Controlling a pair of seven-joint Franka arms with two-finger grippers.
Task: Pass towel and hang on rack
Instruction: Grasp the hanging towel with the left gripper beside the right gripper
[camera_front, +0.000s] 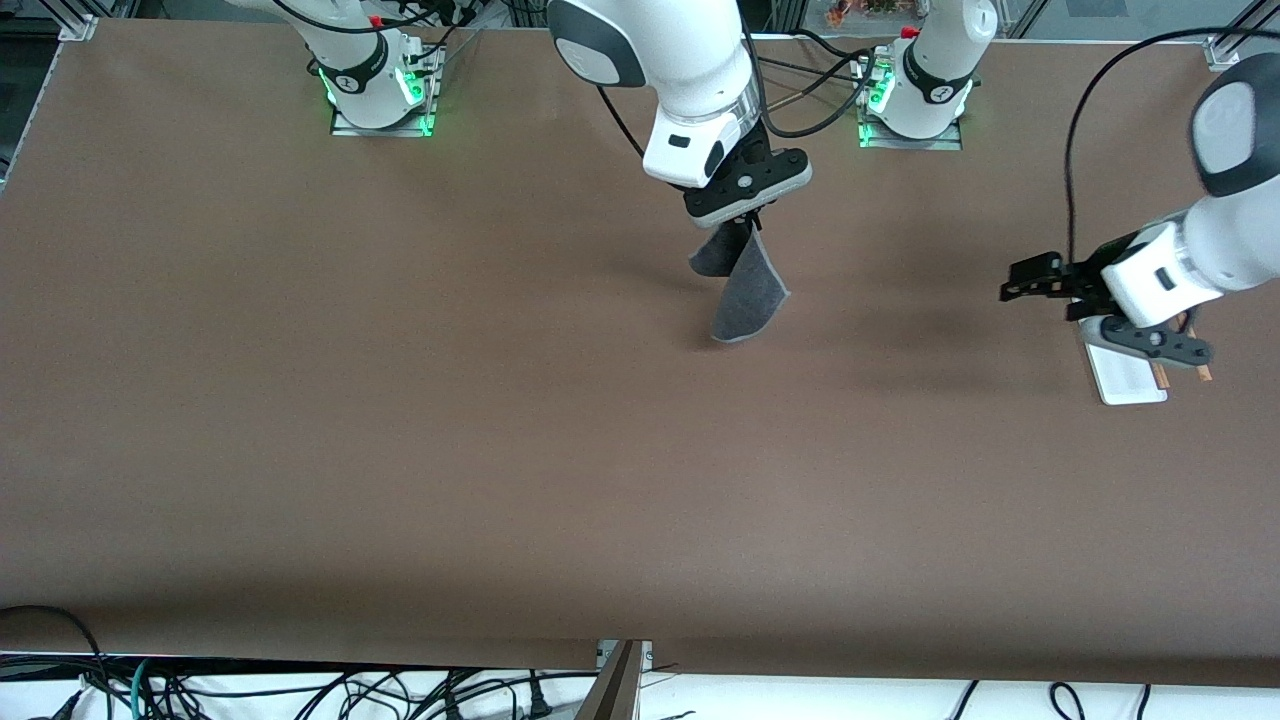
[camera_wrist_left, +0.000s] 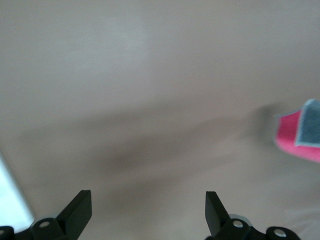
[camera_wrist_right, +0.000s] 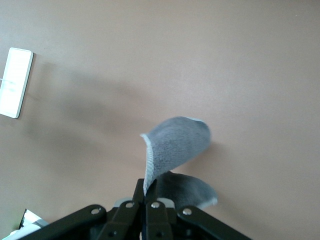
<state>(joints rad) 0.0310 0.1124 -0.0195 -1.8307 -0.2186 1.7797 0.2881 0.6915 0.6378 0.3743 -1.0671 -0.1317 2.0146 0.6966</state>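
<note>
My right gripper (camera_front: 752, 222) is shut on the top edge of the towel (camera_front: 748, 295) and holds it up over the middle of the table. The towel hangs down folded, its dark grey face showing. In the right wrist view the towel (camera_wrist_right: 175, 145) curls out from my shut right gripper (camera_wrist_right: 148, 192). My left gripper (camera_front: 1022, 280) is open and empty above the table toward the left arm's end, beside the rack (camera_front: 1130, 378). The rack's white base and brown rods are partly hidden under the left hand. In the left wrist view the towel (camera_wrist_left: 304, 134) shows pink and grey, away from the open left gripper (camera_wrist_left: 148, 210).
The brown table (camera_front: 400, 400) carries only the rack. The arm bases (camera_front: 380, 90) stand along its edge farthest from the front camera. Cables hang below the edge nearest that camera. The rack's white base also shows in the right wrist view (camera_wrist_right: 15, 82).
</note>
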